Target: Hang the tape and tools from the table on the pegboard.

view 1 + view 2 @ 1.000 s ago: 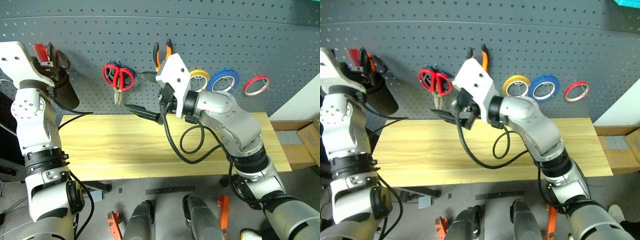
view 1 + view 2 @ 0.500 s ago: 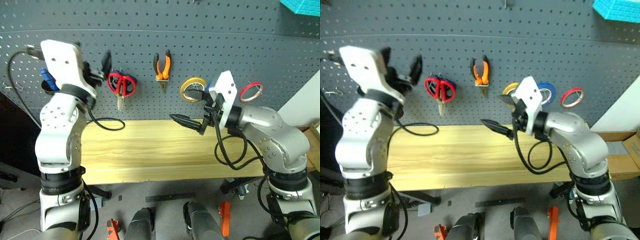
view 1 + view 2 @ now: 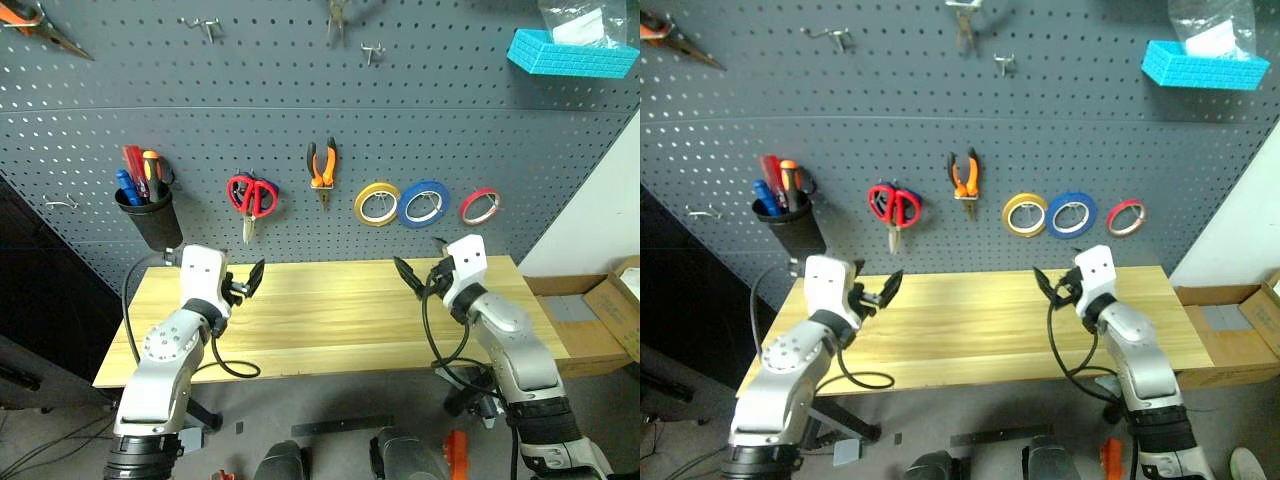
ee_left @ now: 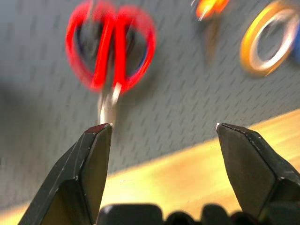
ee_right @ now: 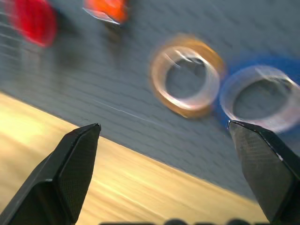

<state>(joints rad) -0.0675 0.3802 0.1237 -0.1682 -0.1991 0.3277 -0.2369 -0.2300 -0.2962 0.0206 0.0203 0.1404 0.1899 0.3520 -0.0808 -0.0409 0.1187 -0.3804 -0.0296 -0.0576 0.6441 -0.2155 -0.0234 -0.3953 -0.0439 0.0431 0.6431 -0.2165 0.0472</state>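
Pegboard (image 3: pixel 300 110), dark grey and perforated, carries everything above the pale wooden table (image 3: pixel 330 320).
Red-handled scissors (image 3: pixel 251 196), orange-and-black pliers (image 3: pixel 321 166) and thin red tape ring (image 3: pixel 479 206) hang in a row, red ring at 3 o'clock of the blue roll (image 3: pixel 423 203). Left gripper (image 3: pixel 243 282) and right gripper (image 3: pixel 416 279) stand spread wide, empty, over the wood.

In your wrist views the red-handled scissors (image 4: pixel 110 51), yellow roll (image 5: pixel 186 75) and blue roll (image 5: pixel 260 97) smear into blur; the pliers (image 4: pixel 212 7) are cut off at the frame edge.
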